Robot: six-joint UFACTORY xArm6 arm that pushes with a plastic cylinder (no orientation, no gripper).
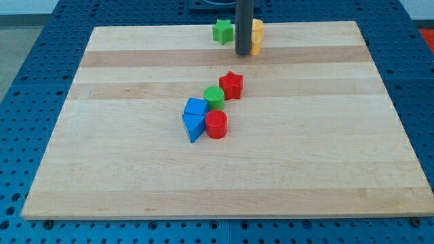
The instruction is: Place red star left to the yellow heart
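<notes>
The red star [231, 85] lies near the board's middle, touching a green cylinder [214, 97] at its lower left. Two yellow blocks stand stacked in view at the top: the upper one [258, 29] and the lower one [255, 45], both partly hidden by my rod, so I cannot tell which is the heart. My tip [243, 52] rests on the board just left of the lower yellow block, well above the red star.
A green star [222, 31] lies at the top, left of my rod. A blue block [196, 106], a blue triangle [194, 126] and a red cylinder [216, 125] cluster below the green cylinder. The wooden board [102, 169] sits on a blue perforated table.
</notes>
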